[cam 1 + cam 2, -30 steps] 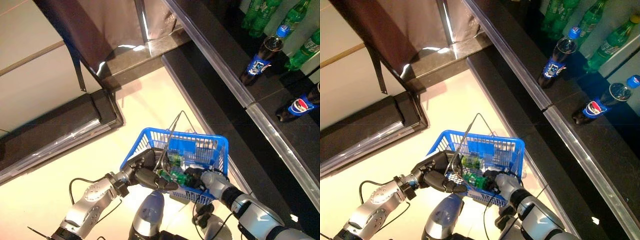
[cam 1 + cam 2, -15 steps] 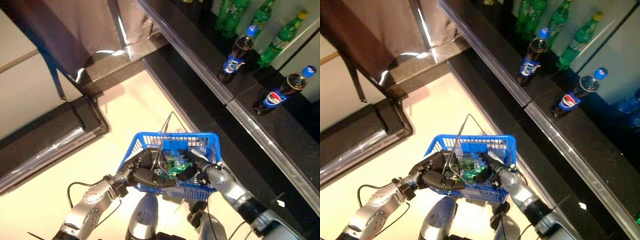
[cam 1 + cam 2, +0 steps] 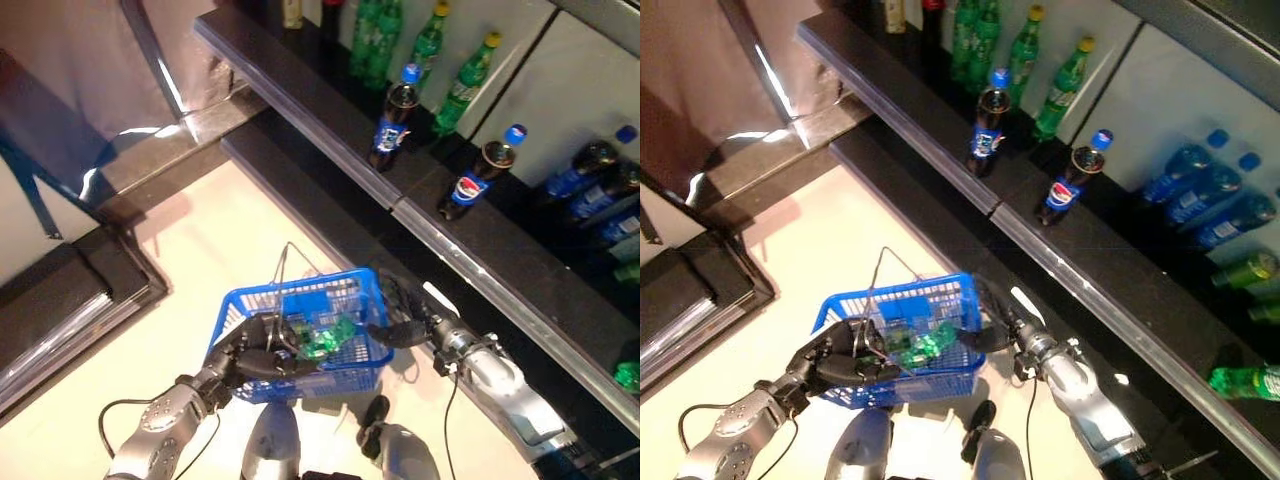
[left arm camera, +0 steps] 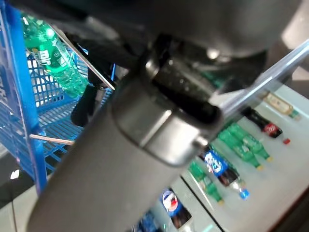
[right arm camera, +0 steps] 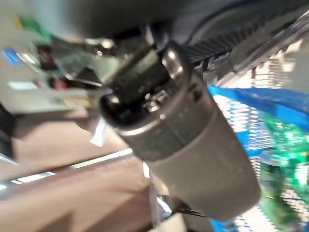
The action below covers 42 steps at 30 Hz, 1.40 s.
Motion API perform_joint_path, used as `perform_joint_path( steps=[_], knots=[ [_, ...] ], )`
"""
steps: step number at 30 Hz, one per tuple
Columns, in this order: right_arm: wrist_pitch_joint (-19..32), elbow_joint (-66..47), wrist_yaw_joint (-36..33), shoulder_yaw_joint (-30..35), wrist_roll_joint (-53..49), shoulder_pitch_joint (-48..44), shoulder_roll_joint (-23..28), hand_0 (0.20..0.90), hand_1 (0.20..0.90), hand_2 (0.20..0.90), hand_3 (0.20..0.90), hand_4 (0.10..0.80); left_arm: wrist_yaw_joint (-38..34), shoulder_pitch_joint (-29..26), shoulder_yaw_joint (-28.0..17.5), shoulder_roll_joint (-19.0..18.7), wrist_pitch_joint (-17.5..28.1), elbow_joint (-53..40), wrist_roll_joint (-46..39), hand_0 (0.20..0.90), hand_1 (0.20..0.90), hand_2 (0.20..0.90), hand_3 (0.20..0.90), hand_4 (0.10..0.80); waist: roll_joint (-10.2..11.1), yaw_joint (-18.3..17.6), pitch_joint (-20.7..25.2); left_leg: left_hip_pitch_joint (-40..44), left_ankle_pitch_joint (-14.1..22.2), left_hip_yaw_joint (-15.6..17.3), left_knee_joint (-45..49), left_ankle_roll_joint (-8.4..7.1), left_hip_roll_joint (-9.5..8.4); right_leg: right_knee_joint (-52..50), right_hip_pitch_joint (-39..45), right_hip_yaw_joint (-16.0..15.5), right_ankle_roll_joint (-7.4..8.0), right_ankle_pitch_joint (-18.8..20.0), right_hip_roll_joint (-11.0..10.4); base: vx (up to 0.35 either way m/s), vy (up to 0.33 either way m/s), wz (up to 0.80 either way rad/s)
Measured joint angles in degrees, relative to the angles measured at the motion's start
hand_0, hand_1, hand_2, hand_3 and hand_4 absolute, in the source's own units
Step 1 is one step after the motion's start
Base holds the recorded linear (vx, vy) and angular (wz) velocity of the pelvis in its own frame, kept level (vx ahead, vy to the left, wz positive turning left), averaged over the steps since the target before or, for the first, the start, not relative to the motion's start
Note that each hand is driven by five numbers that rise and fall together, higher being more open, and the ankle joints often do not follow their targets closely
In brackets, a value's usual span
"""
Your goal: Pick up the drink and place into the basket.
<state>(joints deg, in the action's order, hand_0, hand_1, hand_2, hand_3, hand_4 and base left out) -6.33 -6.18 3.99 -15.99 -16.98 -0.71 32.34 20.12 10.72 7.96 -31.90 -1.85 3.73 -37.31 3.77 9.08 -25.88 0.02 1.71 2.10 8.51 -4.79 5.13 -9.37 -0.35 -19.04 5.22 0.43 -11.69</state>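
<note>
The blue basket (image 3: 330, 372) hangs in front of me, off the floor. My left hand (image 3: 245, 360) is shut on its thin wire handles (image 3: 285, 262). Green drink bottles (image 3: 322, 338) lie inside the basket; they also show in the left wrist view (image 4: 53, 60) and the right wrist view (image 5: 285, 137). My right hand (image 3: 400, 312) is at the basket's right rim, just outside it, with fingers relaxed and nothing in them.
A long dark shelf ledge (image 3: 330, 110) runs along the right. On it stand dark cola bottles (image 3: 392, 120), green bottles (image 3: 462, 85) and blue bottles (image 3: 590, 180). A dark low platform (image 3: 60, 300) lies at the left, with cream floor (image 3: 200, 250) between.
The camera has swung toward the shelf. My right hand has let go of a green bottle in the basket and drawn back to the right rim, empty. The left hand still holds the handles.
</note>
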Motion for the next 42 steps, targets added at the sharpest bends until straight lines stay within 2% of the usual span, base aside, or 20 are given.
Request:
perform_joint_path(
  steps=[3, 7, 10, 12, 15, 19, 23, 30, 36, 42],
  knots=[
    [2.3, -1.8, 0.0, 1.2, -4.6, 0.3, -0.2, 0.9, 0.9, 0.9, 0.9, 0.8, -2.1, 1.1, 0.0, 0.0, 0.8, 1.7, 1.2, 0.3, 0.3, 0.3, 0.2, 0.1, 0.3, -0.1, 0.2, 0.9, 0.0, 1.5, -0.7, -0.03, 0.35, 1.1, 0.3, 1.3, -0.1, 0.7, 0.5, -0.005, 0.025, -0.25],
    [5.1, -2.3, 0.1, 3.6, -8.2, 0.5, -2.1, 0.9, 0.9, 0.9, 0.9, 0.8, -5.0, 1.6, 0.8, 0.0, 4.5, 7.8, 8.4, 0.3, 0.3, 0.3, 0.2, 0.1, 1.4, -1.9, 1.7, 1.4, 0.0, 2.6, -1.2, -0.03, 0.48, 2.3, 0.2, 2.3, -0.06, 1.5, 0.8, -0.006, 0.048, -0.15],
    [5.2, -2.1, 0.4, 4.1, -8.2, 2.4, -2.9, 0.9, 0.9, 0.9, 0.9, 0.8, -10.7, 3.1, 2.6, 0.5, 6.5, 14.3, 12.3, 0.3, 0.3, 0.3, 0.2, 0.1, 1.9, -3.6, 4.6, 2.8, -0.1, 5.0, -2.9, 0.05, 0.74, 4.3, 0.4, 4.3, 0.11, 2.8, 1.2, -0.025, 0.028, -0.33],
    [5.6, -0.4, 0.8, 4.4, -8.3, 5.1, -3.2, 0.9, 0.9, 0.9, 0.9, 0.8, -13.7, 3.9, 2.6, 2.5, 7.9, 19.4, 12.8, 0.3, 0.3, 0.3, 0.2, 0.1, 2.1, -4.9, 7.3, 3.3, -0.1, 5.9, -3.9, 0.09, 0.82, 5.9, 0.5, 5.2, 0.28, 3.5, 1.6, -0.032, 0.004, -0.29],
    [6.3, 7.8, -0.1, 4.8, -8.3, 9.0, -5.3, 0.9, 0.9, 0.9, 0.9, 0.8, -18.8, 4.8, 2.6, 6.0, 9.7, 26.9, 13.7, 0.3, 0.3, 0.3, 0.2, 0.1, 3.0, -6.9, 10.1, 5.7, -0.1, 8.4, -6.1, 0.03, 1.04, 7.7, 1.2, 7.0, 0.38, 4.2, 2.3, -0.036, 0.001, -0.33],
    [4.9, 20.3, -4.1, 4.7, -6.8, 11.4, -7.8, 0.9, 0.9, 0.9, 0.9, 0.8, -22.4, 4.3, 1.2, 11.3, 9.9, 35.3, 12.4, 0.3, 0.3, 0.3, 0.2, 0.1, 3.2, -9.3, 13.5, 7.2, -0.3, 10.8, -8.3, -0.01, 1.17, 10.0, 1.3, 8.7, 0.46, 5.0, 2.7, -0.012, 0.015, -0.33],
    [1.0, 31.7, -9.4, 4.5, -3.1, 12.7, -10.5, 0.9, 0.9, 0.9, 0.9, 0.8, -24.7, 2.1, -1.6, 15.1, 9.8, 43.4, 11.3, 0.3, 0.3, 0.3, 0.2, 0.1, 2.6, -11.3, 15.3, 9.0, -0.3, 13.0, -9.9, -0.1, 1.26, 12.6, 2.3, 10.3, 0.49, 6.3, 3.2, -0.003, 0.033, -0.27],
    [-1.2, 47.1, -12.1, 4.5, -4.1, 11.6, -15.2, 0.9, 0.9, 0.9, 0.9, 0.8, -25.9, -0.3, -1.3, 15.8, 9.8, 51.7, 14.2, 0.3, 0.3, 0.3, 0.2, 0.1, 1.3, -12.5, 17.3, 10.7, -0.4, 15.0, -11.2, -0.14, 0.93, 13.7, 2.3, 12.9, 0.56, 7.2, 3.9, -0.004, 0.076, -0.18],
    [2.1, 66.1, -11.9, 7.1, -7.9, 9.8, -19.2, 0.9, 0.9, 0.9, 0.9, 0.8, -28.2, -3.3, 0.3, 16.6, 10.7, 61.5, 14.4, 0.3, 0.3, 0.3, 0.2, 0.1, 1.1, -12.9, 19.5, 12.1, 0.4, 17.9, -11.6, 0.71, 0.23, 13.5, 1.8, 15.4, 1.05, 7.0, 3.5, 0.02, 0.096, -0.24],
    [5.1, 71.1, -11.6, 9.5, -8.2, 11.2, -19.4, 0.9, 0.9, 0.9, 0.9, 0.8, -31.7, -4.6, -2.4, 19.0, 9.3, 68.1, 13.9, 0.3, 0.3, 0.3, 0.2, 0.1, 1.6, -15.8, 19.6, 14.0, 1.1, 21.7, -11.4, 0.45, -0.51, 12.6, 0.3, 16.8, 1.5, 7.4, 3.1, 0.015, 0.03, -0.36]
  ],
)
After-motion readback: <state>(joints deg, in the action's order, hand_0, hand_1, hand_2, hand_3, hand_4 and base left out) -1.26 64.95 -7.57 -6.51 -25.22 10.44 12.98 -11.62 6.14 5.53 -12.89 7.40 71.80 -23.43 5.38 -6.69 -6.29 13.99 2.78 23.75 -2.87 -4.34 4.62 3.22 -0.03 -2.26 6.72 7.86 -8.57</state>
